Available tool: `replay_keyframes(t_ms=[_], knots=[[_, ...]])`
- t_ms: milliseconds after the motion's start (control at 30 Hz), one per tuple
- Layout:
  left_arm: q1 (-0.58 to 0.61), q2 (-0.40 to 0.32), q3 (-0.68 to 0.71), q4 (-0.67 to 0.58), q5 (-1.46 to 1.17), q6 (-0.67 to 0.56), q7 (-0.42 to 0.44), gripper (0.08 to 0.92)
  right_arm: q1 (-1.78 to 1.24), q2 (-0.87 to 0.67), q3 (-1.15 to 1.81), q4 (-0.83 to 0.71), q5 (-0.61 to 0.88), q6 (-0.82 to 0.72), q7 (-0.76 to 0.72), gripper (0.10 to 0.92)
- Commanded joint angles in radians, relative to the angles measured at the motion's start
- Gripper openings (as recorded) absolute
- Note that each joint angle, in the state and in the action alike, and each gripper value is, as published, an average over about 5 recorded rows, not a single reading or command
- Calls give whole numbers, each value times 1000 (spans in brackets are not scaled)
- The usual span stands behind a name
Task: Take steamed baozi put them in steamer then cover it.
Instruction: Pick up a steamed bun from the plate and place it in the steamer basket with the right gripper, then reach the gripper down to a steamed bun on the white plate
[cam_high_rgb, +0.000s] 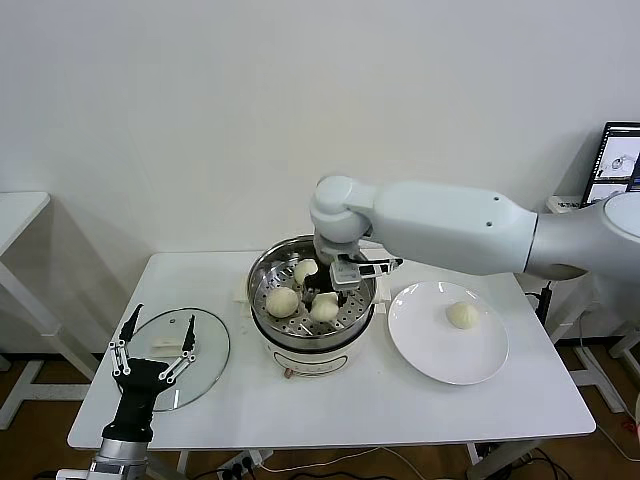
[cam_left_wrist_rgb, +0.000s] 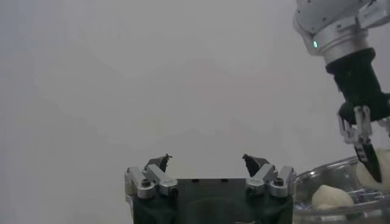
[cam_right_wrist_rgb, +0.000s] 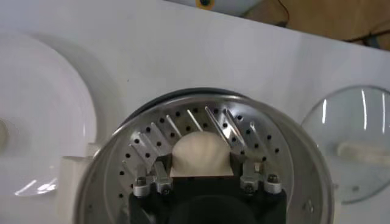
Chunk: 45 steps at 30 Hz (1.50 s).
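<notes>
I count four buns. Two lie on the holey tray in the steamer. My right gripper hangs over the steamer, its jaws pinching a third bun. The fourth bun sits on one white plate. One glass lid lies on the table. My left gripper waits above the lid, jaws spread wide.

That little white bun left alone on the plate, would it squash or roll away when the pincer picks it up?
The bun looks soft and puffy, so it would probably dent under a firm squeeze. It seems light for its size. Its rounded shape on the smooth, glossy plate suggests it might slide or roll a little if nudged sideways, though it likely sits on a flat base.
</notes>
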Motion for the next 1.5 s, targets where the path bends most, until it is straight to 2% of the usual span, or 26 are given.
replay_keyframes(t_ms=[33, 467, 667, 833, 967, 1067, 1167, 1333, 1500], knots=[[0, -1, -2, 6, 0, -4, -1, 823, -60, 31, 13, 0, -111, 69, 21, 666], [-4, 0, -3, 19, -1, -7, -2, 823, -62, 20, 8, 6, -96, 59, 9, 699], [-3, 0, -4, 23, -1, -7, -2, 823, -31, -29, 50, 27, -42, 30, -10, 809], [-6, 0, -3, 25, -1, -5, -2, 823, 4, -128, 141, 16, 63, -62, -54, 822], [-7, 0, -2, 25, 1, -3, -2, 823, 33, -243, 197, -78, 230, -257, -106, 823], [-8, 1, -2, 24, 2, -2, -2, 823, 52, -319, 209, -204, 387, -474, -140, 823], [-9, 1, -1, 23, 3, -2, -2, 823, 42, -367, 228, -353, 465, -611, -170, 823], [-9, 2, 0, 21, 4, -2, -1, 823, -34, -421, 242, -596, 471, -666, -190, 823], [-6, 4, 0, 17, 6, -1, 0, 823, -164, -463, 269, -708, 412, -653, -172, 823]])
